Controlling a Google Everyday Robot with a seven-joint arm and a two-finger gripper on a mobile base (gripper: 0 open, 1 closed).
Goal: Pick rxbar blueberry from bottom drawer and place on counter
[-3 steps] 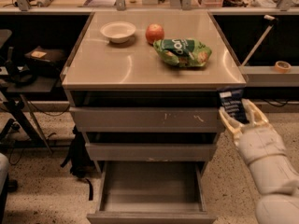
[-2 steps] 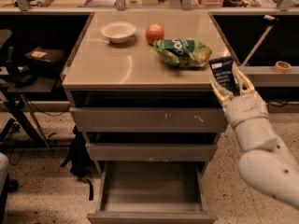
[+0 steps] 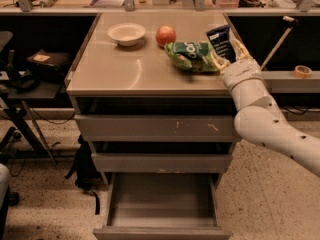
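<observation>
Gripping the rxbar blueberry [image 3: 219,40] upright, the end effector [image 3: 227,54] sits just beside the green chip bag [image 3: 192,56] on the desk [image 3: 125,71]; bottom drawer [image 3: 162,231] open well below it.

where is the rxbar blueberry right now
The rxbar blueberry stands upright in the tool, over the right edge of the counter, just right of the green chip bag.
</observation>
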